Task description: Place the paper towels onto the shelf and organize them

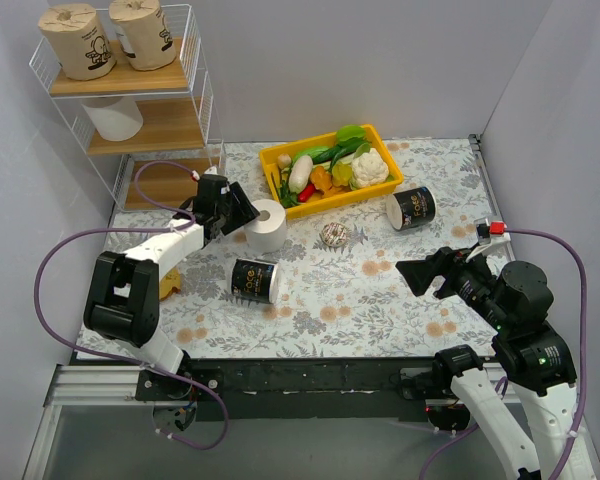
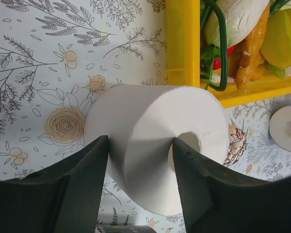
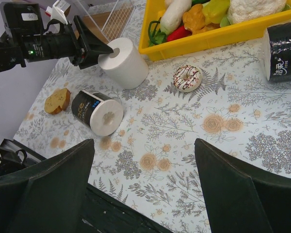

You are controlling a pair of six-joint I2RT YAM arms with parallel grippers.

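My L gripper (image 1: 240, 208): jaws apart, tips at the near side of the upright white roll (image 2: 150, 121), contact or not, can't tell. Roll stands on the table (image 1: 380, 290) just beside the yellow bin (image 2: 182, 43). Shelf (image 1: 145, 130) sits far-left, apart. R gripper (image 3: 144, 145) spread wide, holding nothing.

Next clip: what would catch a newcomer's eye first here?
The left gripper hangs open at a white roll standing beside the yellow bin of vegetables. At far left, the shelf carries two tan rolls on top and a white one below; two black rolls lie loose on the table.
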